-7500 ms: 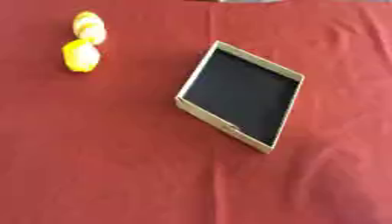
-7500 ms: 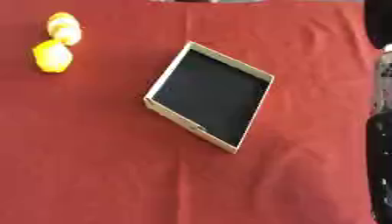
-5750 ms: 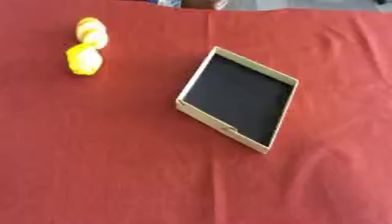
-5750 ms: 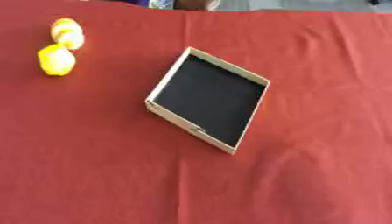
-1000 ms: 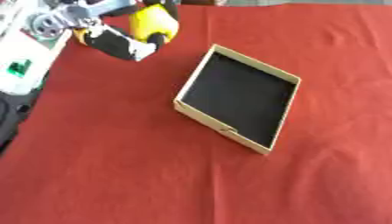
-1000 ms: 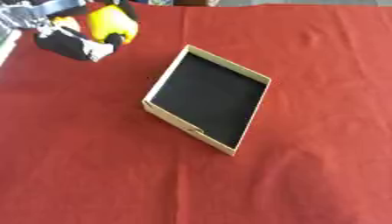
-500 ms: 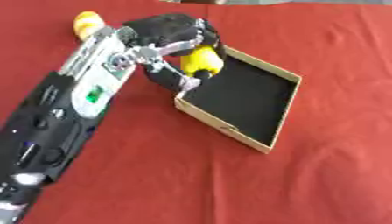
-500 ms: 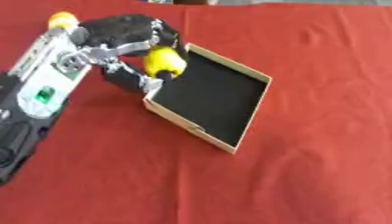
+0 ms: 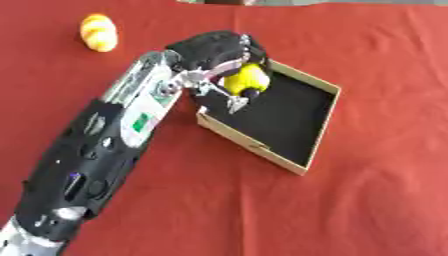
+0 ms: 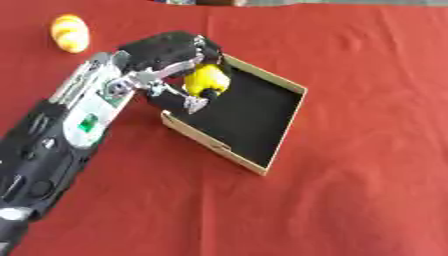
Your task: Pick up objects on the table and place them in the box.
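The left hand [image 9: 214, 52] reaches in from the lower left, its fingers [image 9: 229, 100] curled round a yellow lemon-shaped fruit [image 9: 244, 80] held over the far-left corner of the open cardboard box [image 9: 302, 165]. A second yellow-orange fruit [image 9: 98, 32] lies on the red table [image 9: 367, 210] at the far left, well apart from the box.

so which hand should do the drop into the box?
Left. The left hand already holds the yellow object over the box; the right hand isn't in view.
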